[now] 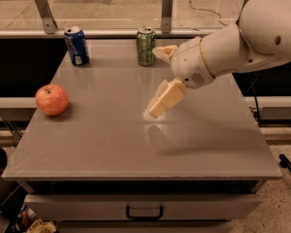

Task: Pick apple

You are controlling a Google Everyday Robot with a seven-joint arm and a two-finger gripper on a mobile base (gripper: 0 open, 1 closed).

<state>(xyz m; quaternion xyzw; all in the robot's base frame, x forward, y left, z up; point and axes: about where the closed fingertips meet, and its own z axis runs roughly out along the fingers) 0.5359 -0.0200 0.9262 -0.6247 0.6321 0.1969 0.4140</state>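
Note:
The apple (52, 99) is round and red-orange with a yellowish patch. It sits on the grey table (111, 144) near the left edge. My gripper (155, 82) hangs above the middle of the table on a white arm coming in from the right. Its two cream fingers are spread wide, one pointing down-left (162, 101) and one higher up (165, 51). It is open and empty. The apple lies well to its left, with a broad stretch of table between them.
A blue soda can (76, 45) stands at the back left and a green soda can (146, 45) at the back middle, just left of the upper finger. A rail with metal posts runs behind the table. A drawer with a handle (144, 212) sits under the front edge.

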